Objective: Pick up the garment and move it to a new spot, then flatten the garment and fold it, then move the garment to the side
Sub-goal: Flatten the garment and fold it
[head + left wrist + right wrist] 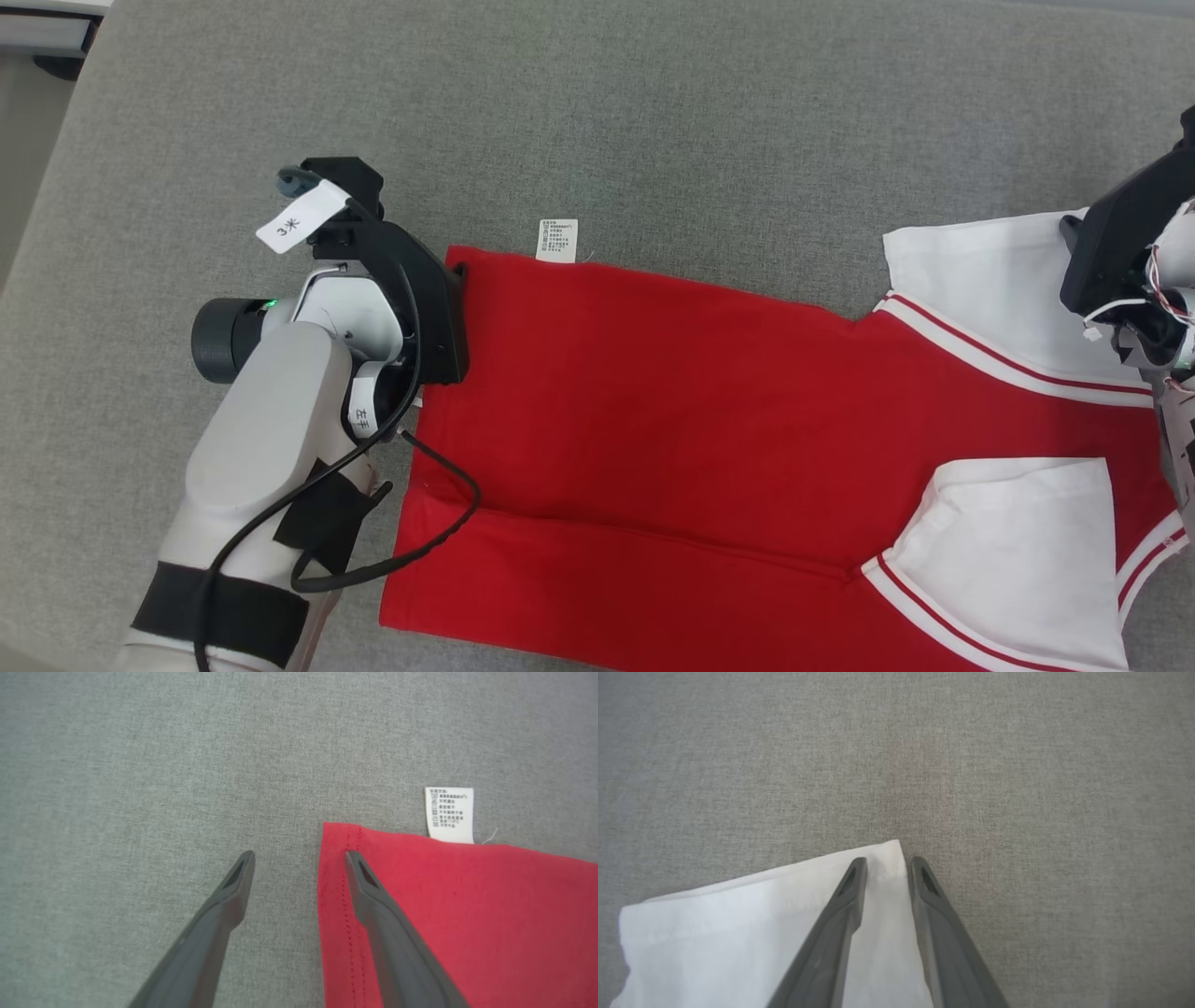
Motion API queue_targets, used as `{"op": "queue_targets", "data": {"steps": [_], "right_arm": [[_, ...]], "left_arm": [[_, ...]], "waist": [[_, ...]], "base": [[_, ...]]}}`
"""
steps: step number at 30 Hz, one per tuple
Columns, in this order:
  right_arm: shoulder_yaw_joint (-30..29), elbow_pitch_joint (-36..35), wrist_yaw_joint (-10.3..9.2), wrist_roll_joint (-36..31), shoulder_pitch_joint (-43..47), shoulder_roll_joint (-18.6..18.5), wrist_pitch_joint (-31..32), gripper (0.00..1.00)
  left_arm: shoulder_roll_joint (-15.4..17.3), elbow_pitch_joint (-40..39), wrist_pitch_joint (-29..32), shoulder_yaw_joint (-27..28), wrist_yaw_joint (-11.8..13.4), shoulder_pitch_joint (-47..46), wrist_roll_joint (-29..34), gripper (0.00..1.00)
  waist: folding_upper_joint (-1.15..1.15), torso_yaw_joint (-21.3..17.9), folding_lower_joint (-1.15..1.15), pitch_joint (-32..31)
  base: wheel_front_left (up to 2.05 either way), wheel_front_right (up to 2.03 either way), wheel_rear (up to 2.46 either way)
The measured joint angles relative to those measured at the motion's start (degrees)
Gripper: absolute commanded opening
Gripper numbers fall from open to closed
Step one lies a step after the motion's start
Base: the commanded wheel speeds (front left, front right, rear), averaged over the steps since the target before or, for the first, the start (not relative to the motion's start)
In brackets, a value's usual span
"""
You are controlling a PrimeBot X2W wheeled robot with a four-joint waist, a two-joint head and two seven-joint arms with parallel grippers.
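Probably soft and light, the red jersey T-shirt with white sleeves (672, 392) lies flat on the grey woven surface (653, 112) toward 4 o'clock, best taken at corners: left gripper (300, 856) spread astride its 10 o'clock hem corner (334, 833), right gripper (887, 861) half-closed over the 2 o'clock sleeve tip (889, 849), grip unclear.

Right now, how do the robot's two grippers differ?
The left gripper stands wide: one finger over the red hem, the other over the grey surface. The right gripper stands narrower, its fingers flanking the corner of a white sleeve. Both point down at an edge of the flat garment.
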Motion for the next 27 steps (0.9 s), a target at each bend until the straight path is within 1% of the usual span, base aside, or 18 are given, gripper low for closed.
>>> {"op": "queue_targets", "data": {"steps": [5, 7, 10, 17, 21, 22, 23, 25, 27], "right_arm": [[0.1, 0.9, -0.27, -0.2, -0.4, 0.3, -0.1, 0.49], [0.2, 1.2, -0.68, -0.4, -0.4, 0.4, -0.3, 0.49], [0.3, 1.4, -0.68, -0.5, -0.5, 0.6, -0.5, 0.49], [0.5, 2.4, -0.68, -0.5, -1.1, 1.1, -1.1, 0.5], [0.5, 3.0, -0.68, -0.5, -1.5, 1.4, -1.3, 0.49], [0.5, 3.1, -0.67, -0.5, -1.6, 1.5, -1.4, 0.49], [0.5, 3.3, -0.67, -0.5, -1.6, 1.5, -1.5, 0.49], [0.5, 3.5, -0.66, -0.5, -1.6, 1.5, -1.6, 0.48], [0.5, 3.7, -0.58, -0.5, -1.6, 1.5, -1.9, 0.47]], "left_arm": [[-0.1, 1.0, -0.6, -1.0, -0.5, -0.7, -0.2, 1.0], [-0.2, 1.4, -0.9, -1.4, -0.6, -0.7, -0.5, 1.0], [-0.2, 1.9, -1.4, -1.6, -1.0, -0.7, -0.6, 1.0], [-0.2, 2.8, -2.6, -1.8, -1.0, -2.8, -1.0, 1.0], [-0.2, 3.7, -2.6, -3.2, -1.5, -3.0, -1.1, 1.0], [-0.3, 4.0, -2.5, -3.5, -1.5, -2.9, -1.1, 0.98], [-0.3, 4.3, -2.5, -3.6, -1.5, -2.9, -1.1, 0.92], [-0.3, 4.8, -2.5, -3.7, -1.5, -2.9, -1.1, 0.85], [-0.3, 5.0, -2.5, -3.9, -1.5, -2.9, -1.1, 0.69]], "waist": [[0.0, -0.5, 0.0, -0.2], [0.0, -0.6, 0.0, -0.3], [0.0, -0.9, 0.0, -0.2], [0.0, -1.7, 0.0, -0.1], [0.0, -2.1, 0.0, -0.1], [0.0, -2.2, 0.0, -0.1], [0.0, -2.3, 0.0, 0.0], [0.0, -2.4, 0.0, 0.0], [0.0, -2.5, 0.0, 0.0]], "base": [[0.0, 0.0, 0.0], [0.0, 0.0, 0.0], [0.0, 0.0, 0.0], [0.0, 0.0, 0.0], [0.0, 0.0, 0.0], [0.0, 0.0, 0.0], [0.0, 0.0, 0.0], [0.0, 0.0, 0.0], [0.0, 0.0, 0.0]]}}
